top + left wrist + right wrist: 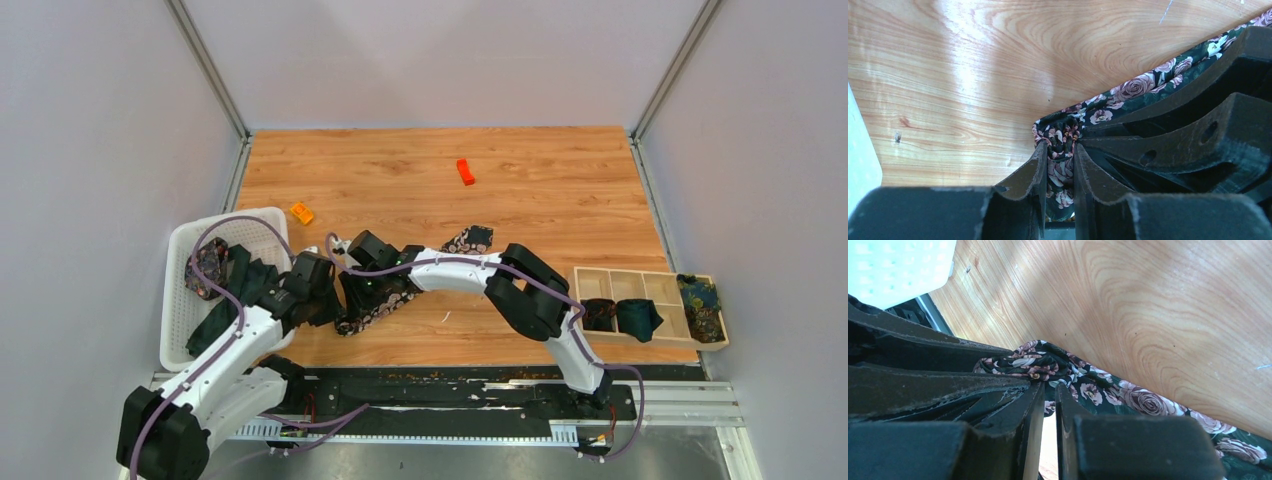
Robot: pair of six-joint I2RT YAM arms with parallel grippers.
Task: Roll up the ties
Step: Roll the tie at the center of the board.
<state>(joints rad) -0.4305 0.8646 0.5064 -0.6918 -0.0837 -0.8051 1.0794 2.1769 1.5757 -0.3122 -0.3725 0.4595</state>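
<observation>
A black tie with pink-white flowers (462, 241) lies slanted across the wooden table, its near end by the two grippers. My left gripper (335, 300) and right gripper (372, 290) meet over that near end. In the left wrist view the left gripper (1057, 148) is shut on a bunched fold of the tie (1138, 87). In the right wrist view the right gripper (1049, 388) is nearly closed, its tips pinching the crumpled tie (1128, 397). The other gripper's black fingers fill a side of each wrist view.
A white basket (180, 250) at the left holds a floral tie (208, 268) and dark teal ties (225, 312). A wooden compartment tray (600, 273) at the right holds rolled ties (637, 318). An orange block and a red block lie farther back.
</observation>
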